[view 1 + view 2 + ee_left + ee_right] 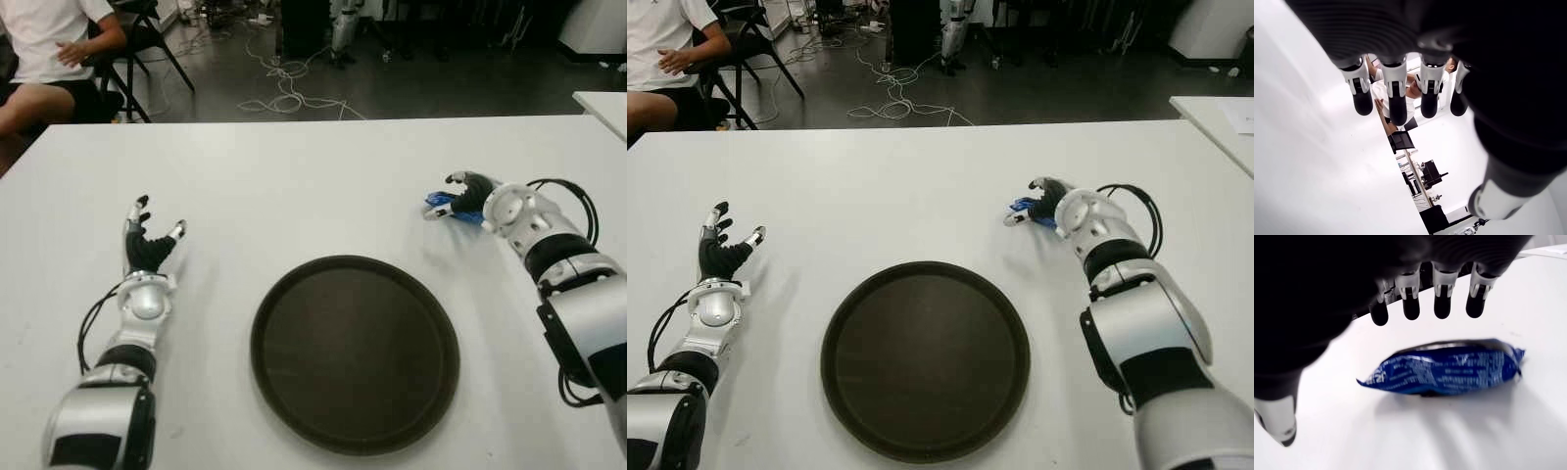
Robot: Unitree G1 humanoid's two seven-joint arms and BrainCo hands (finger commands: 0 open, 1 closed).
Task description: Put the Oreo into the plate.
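The blue Oreo packet lay flat on the white tabletop, beyond the right rim of the round dark plate; its white print was too small to read. The right hand hovered over it, fingers spread and not touching the wrapper. The left hand showed left of the plate, fingers spread and holding nothing. Behind the tabletop, a seated person and loose cables occupied a dark floor.

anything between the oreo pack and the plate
No, only bare white table separates the Oreo pack from the dark round plate, as the eye views show; the open right hand hovers over the pack.
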